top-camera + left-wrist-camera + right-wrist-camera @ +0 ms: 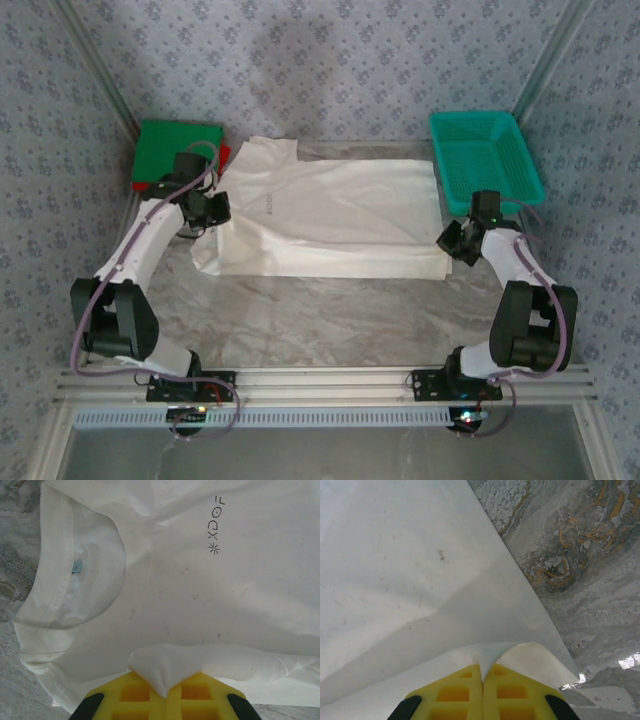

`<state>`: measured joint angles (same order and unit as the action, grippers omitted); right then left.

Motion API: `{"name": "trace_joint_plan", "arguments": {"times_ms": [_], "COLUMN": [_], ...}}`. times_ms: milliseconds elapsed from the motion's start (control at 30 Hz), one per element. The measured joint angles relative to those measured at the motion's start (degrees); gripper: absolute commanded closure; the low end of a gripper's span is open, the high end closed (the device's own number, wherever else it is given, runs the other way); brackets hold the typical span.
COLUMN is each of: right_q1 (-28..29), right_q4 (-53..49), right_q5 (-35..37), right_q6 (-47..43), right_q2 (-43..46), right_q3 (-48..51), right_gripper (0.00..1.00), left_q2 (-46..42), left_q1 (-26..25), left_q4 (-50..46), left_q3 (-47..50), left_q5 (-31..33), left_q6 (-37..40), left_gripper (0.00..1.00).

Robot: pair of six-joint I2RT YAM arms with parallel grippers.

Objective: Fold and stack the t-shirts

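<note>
- Off-white t-shirt (330, 215): it lies spread across the far half of the table (320, 320), collar to my left and hem to my right, its cloth mildly wrinkled.
- Collar (52, 565): in my left wrist view the neck opening faces up, with a small pale-blue label (76, 567) inside it and a small dark printed mark (216, 527) on the chest.
- Left claw (215, 210): it is clenched on the off-white t-shirt at the shoulder edge nearest my base. In the left wrist view a peak of cloth is pinched between my yellow pads (135, 692), which meet with no gap.
- Right claw (455, 240): it is clenched on the near hem corner of the same shirt. In the right wrist view the corner rises as a small fold into the seam between my yellow pads (452, 692), and the hem edge runs diagonally away over the marbled table (590, 555).
- Green t-shirt (175, 145): it is folded to a square at the far left corner of the table, just beyond my left claw.
- Red t-shirt (225, 155): it lies under the green one, showing as a strip along its right and near edges, just beside the collar end of the off-white t-shirt.
- Basket (475, 117): teal plastic mesh, at the far right corner, beyond my right claw and just beside the hem.
</note>
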<state>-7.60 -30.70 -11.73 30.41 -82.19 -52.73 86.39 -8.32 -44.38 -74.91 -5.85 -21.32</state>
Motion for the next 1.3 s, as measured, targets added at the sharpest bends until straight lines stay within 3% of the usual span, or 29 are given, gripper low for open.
{"name": "trace_joint_plan", "arguments": {"times_ms": [233, 433, 567, 667, 767, 800, 867, 1000, 1100, 1300], "right_q1": [0.3, 0.8, 1.0, 1.5, 3.2, 4.0, 6.3, 9.7, 10.1, 10.1], "right_q4": [0.6, 1.6, 1.6, 1.7, 2.2, 2.7, 4.6, 8.9, 10.7, 13.7], "right_q5": [0.0, 0.0, 0.0, 0.5, 1.2, 1.2, 0.9, -0.1, -0.1, 0.5], "right_q6": [0.0, 1.0, 1.7, 1.9, 1.5, 1.2, 1.3, 2.3, 2.4, 2.4], "right_q2": [-3.8, -9.8, -13.8, -12.7, -6.6, -4.0, 2.7, 8.4, 3.9, -5.7], "right_q3": [-4.0, -9.7, -15.5, -17.8, -16.4, -15.1, -10.4, -0.5, 5.0, 6.9], "right_gripper": [0.93, 0.71, 0.62, 0.6, 0.63, 0.68, 0.88, 1.0, 1.0, 1.0], "left_q2": [3.7, 12.0, 19.3, 19.3, 11.7, 8.4, 0.1, -8.7, -7.2, 1.7], "left_q1": [0.6, 1.1, 1.5, 1.5, 1.0, 0.7, 0.3, 0.0, 0.1, 0.0], "left_q4": [0.6, 1.1, 0.9, 2.5, 7.6, 8.8, 11.5, 16.1, 17.4, 19.5], "left_q3": [-3.8, -11.3, -21.1, -22.8, -14.5, -10.9, -1.9, 11.4, 16.6, 17.3], "left_q5": [0.8, 1.2, 1.9, 2.1, 2.4, 2.5, 2.4, 1.8, 0.7, -0.9], "left_q6": [0.9, 2.1, 2.9, 2.8, 1.8, 1.3, -0.3, -2.5, -3.3, -3.4], "left_gripper": [1.0, 0.62, 0.59, 0.58, 0.56, 0.56, 0.58, 0.59, 0.61, 0.61]}}
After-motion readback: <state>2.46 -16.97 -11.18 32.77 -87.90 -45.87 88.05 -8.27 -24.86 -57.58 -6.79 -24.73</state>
